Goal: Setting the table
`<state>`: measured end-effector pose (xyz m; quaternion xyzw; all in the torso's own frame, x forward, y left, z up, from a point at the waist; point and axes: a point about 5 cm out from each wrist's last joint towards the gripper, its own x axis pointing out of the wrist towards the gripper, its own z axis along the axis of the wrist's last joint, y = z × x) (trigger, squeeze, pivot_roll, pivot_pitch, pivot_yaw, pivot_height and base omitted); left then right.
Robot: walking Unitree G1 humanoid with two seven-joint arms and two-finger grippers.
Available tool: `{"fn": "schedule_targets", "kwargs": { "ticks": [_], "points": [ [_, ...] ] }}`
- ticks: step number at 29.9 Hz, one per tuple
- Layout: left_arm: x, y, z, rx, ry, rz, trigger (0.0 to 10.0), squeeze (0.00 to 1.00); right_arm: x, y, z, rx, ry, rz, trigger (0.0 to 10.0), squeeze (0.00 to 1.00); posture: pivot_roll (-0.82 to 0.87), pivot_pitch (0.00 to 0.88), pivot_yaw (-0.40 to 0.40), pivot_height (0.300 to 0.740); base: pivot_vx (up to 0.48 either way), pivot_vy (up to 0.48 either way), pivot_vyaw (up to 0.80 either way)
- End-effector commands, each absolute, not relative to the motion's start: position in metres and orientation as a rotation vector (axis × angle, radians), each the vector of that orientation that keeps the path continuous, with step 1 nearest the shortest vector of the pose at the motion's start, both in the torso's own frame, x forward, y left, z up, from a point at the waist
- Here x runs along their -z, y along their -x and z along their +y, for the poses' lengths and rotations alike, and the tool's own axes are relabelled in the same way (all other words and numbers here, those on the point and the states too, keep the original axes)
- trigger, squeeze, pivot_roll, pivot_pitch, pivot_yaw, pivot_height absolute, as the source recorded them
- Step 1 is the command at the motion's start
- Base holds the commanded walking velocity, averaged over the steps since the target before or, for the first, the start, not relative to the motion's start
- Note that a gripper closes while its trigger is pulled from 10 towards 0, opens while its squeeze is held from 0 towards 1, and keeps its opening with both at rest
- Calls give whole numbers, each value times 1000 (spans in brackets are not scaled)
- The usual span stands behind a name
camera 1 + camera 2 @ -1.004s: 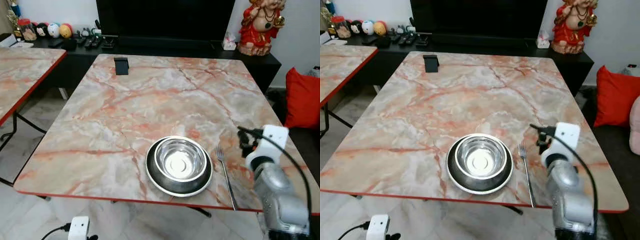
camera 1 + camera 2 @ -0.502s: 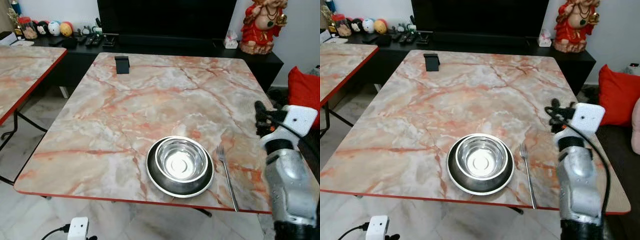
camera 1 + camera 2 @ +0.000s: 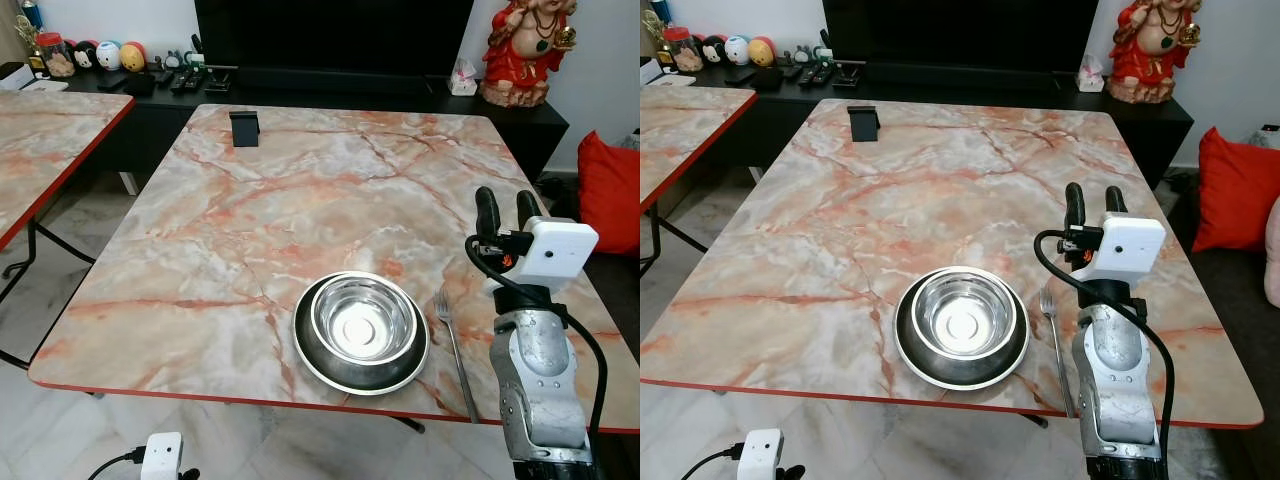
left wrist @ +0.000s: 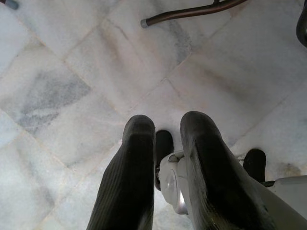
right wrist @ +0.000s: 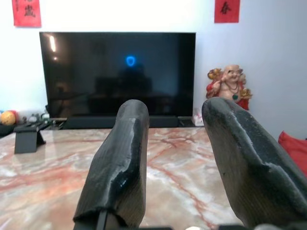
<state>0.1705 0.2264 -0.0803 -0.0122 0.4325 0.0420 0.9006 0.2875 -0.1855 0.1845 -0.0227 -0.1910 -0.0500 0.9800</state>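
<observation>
Here, right gripper (image 5: 172, 167) faces television (image 5: 117, 74); empty.

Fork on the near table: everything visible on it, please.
The fork is slim, silvery and looks like metal. It lies flat on the marble-patterned table, just to the robot's right of the plate that holds the steel bowl. It sits apart from the plate, not touching it. Tines point away from the robot; the handle runs back toward the near red edge. The right gripper is raised, open, off it.

You face a marble-patterned table (image 3: 330, 190); beyond it a black television (image 3: 333, 40) on a dark console (image 3: 400, 100), white wall (image 5: 268, 57), marble-tiled floor (image 4: 72, 96).
</observation>
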Motion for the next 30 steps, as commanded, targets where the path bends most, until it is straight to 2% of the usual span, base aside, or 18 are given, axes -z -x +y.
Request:
{"fn": "schedule_targets", "kwargs": {
  "ticks": [1,13,19,26,30],
  "points": [
    [83,-163,229,-90,11,923,10000,0,-180,-286,-185,114,52,-387,10000,0,9,0,0,740,0,0,0],
    [83,-162,232,-76,-5,930,10000,0,-178,-294,-172,114,9,-404,10000,0,17,0,21,740,0,48,0],
    [82,-162,236,-99,-2,928,10000,0,-183,-296,-174,108,-6,-431,10000,0,27,0,13,740,0,282,0],
    [83,-159,238,-120,5,937,10000,0,-185,-296,-177,113,15,-432,10000,0,33,0,4,740,0,-55,0],
    [83,-160,238,-122,7,931,10000,0,-189,-297,-176,108,8,-443,10000,0,38,0,2,740,0,480,0]
  ]
}}
